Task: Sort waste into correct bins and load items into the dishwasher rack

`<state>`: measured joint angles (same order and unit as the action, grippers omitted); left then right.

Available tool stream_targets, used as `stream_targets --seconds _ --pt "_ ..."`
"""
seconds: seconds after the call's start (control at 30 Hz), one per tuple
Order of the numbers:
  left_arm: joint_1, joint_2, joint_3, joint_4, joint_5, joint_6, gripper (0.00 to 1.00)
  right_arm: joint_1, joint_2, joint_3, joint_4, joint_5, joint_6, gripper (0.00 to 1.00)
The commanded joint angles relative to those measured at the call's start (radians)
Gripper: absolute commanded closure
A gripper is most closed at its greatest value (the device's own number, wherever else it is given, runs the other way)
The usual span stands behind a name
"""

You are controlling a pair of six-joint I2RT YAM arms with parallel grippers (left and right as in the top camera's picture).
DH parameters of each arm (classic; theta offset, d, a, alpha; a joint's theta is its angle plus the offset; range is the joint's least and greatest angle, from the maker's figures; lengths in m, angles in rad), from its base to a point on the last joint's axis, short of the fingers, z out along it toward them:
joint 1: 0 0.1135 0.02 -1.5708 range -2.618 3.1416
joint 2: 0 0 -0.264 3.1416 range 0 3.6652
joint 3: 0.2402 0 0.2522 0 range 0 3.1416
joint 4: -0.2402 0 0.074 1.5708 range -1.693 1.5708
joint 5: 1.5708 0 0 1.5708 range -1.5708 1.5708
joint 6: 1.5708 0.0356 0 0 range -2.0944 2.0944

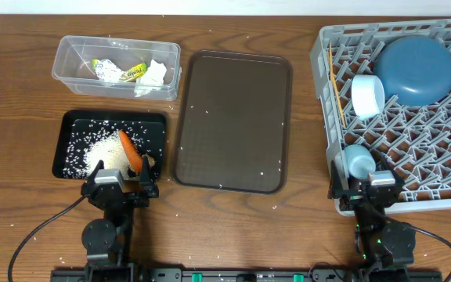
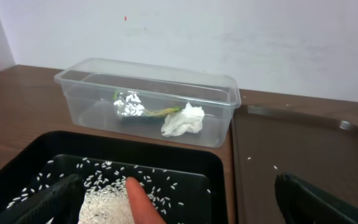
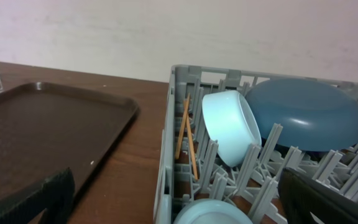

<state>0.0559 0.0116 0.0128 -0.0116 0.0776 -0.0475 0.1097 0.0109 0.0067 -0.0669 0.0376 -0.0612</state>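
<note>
Though the carrot [image 1: 129, 151] shows whole from overhead, the left wrist camera catches only its orange tip, cut off at the bottom edge. A small brown lump [image 1: 149, 163] beside the carrot's lower end is half hidden by the left gripper [image 1: 121, 186] and hard to make out. In the right wrist view the light-blue cup [image 1: 358, 160] is cut off too, with only its rim showing.

The left gripper sits at the near rim of the black tray [image 1: 156, 129], fingers spread wide and holding nothing. The right gripper [image 1: 366, 186] sits at the near-left corner of the dishwasher rack [image 1: 319, 55], just as wide and empty. Between tray and rack lies the dark-brown serving tray [image 1: 233, 117] with a few stray grains on it; more dot the table [image 1: 14, 102].

The black tray holds a heap of white rice [image 1: 92, 153] with the carrot on it. The clear tub [image 1: 65, 59] behind it holds the yellow-green wrapper [image 1: 120, 72] and crumpled white paper [image 1: 151, 77]. In the rack the dark-blue bowl [image 1: 415, 69] rests bottom-up, the small light-blue bowl [image 1: 366, 94] leans on edge just beside it, the chopsticks [image 1: 335, 78] lie along the left wall, and the cup sits in the near-left corner.
</note>
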Motion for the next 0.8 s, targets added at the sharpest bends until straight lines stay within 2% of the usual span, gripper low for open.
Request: stream_targets --seconds 0.0,0.77 --pt "-0.003 -0.010 -0.009 -0.060 -0.018 0.012 0.02 0.006 -0.005 -0.001 -0.004 -0.001 0.012 0.01" --pt "-0.003 -0.005 -0.009 -0.054 -0.015 -0.002 0.02 0.006 -0.005 -0.001 -0.004 -0.001 0.012 0.01"
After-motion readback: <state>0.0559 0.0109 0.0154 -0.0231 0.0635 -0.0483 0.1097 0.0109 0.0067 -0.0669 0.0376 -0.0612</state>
